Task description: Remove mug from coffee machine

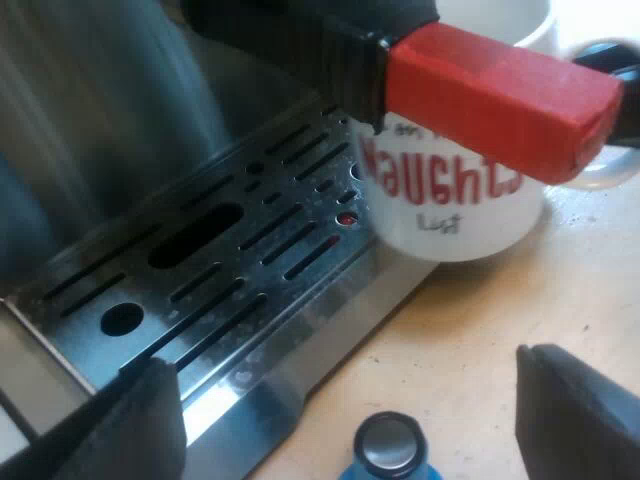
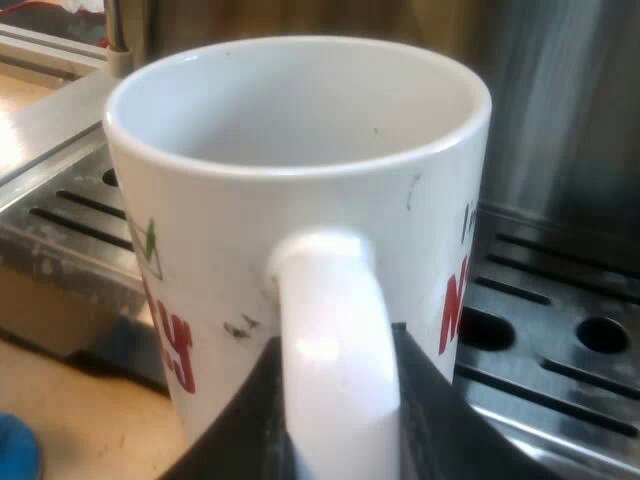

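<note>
the right fingers (image 2: 435,410) pinch the handle of the white mug (image 2: 220,260) by the metal tray (image 1: 110,290). the left fingers (image 1: 575,410) are spread wide over the worktop (image 1: 480,320), near a blue tamper (image 1: 388,450).

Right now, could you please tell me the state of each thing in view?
Mug: upright, looks empty, at the tray edge.
Holder: handle sticking out over the mug.
Tamper: upright on the table.
Left gripper: open, holding nothing.
Right gripper: shut on the mug's handle.
</note>
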